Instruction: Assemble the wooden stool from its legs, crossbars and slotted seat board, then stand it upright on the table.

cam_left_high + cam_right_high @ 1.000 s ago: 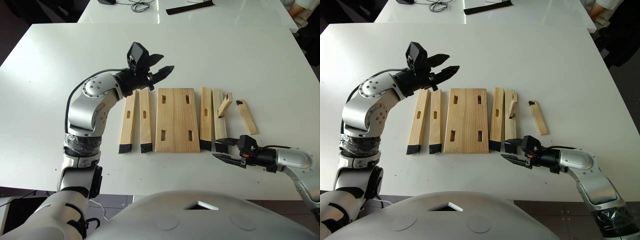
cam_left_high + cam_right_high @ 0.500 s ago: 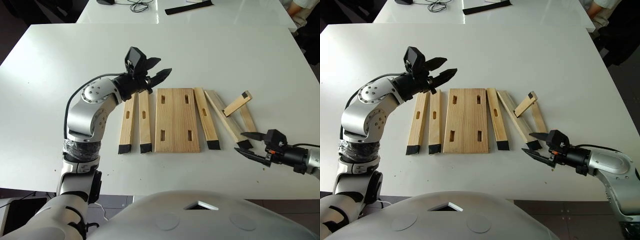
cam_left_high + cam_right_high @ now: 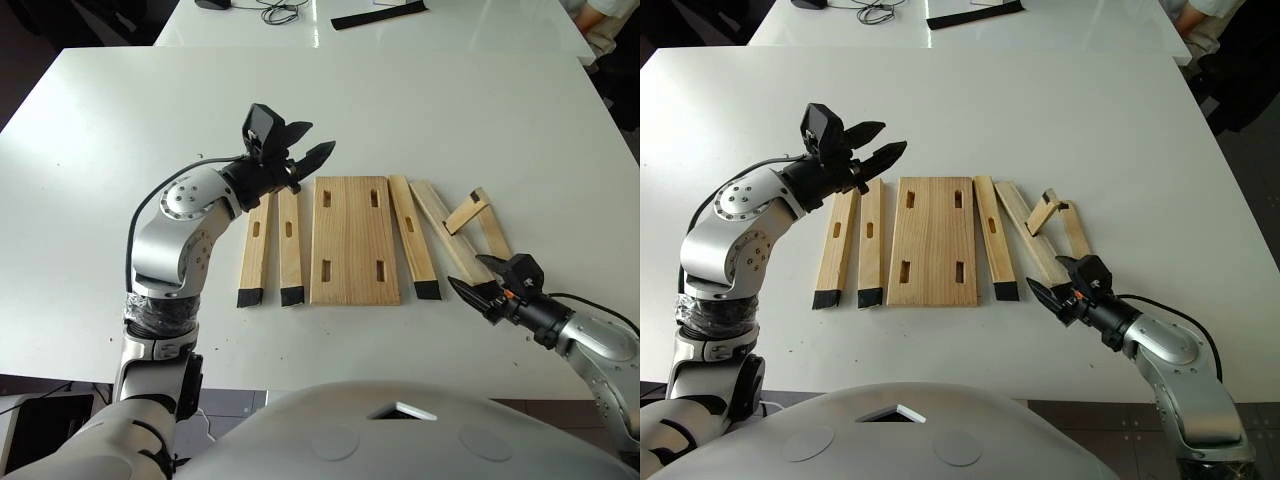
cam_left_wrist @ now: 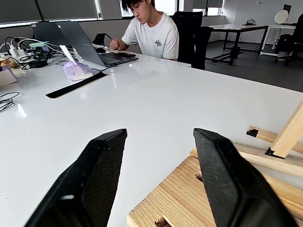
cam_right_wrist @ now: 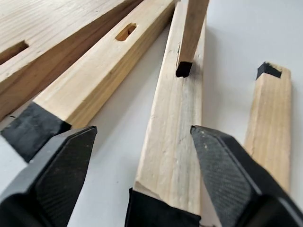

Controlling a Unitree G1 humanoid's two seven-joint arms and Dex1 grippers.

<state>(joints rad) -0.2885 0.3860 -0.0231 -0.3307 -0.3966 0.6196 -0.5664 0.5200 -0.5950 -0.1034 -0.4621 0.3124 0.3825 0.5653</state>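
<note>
Pale wood seat board (image 3: 354,240) flat on the white desk (image 3: 120,120), legs (image 3: 288,240) either side, left pincer (image 3: 322,136) wide above its far left corner, left wrist view, fingers (image 4: 104,175) spread (over the board's edge), right wrist view, right pincer (image 5: 142,130) wide astride a black-tipped leg (image 5: 175,142), seemingly not touching.

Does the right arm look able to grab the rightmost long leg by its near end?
Probably yes. The right end effector is open at the black-capped end of the leg, one finger each side, nothing else between. A crossbar touches the leg farther up, clear of that end.
</note>
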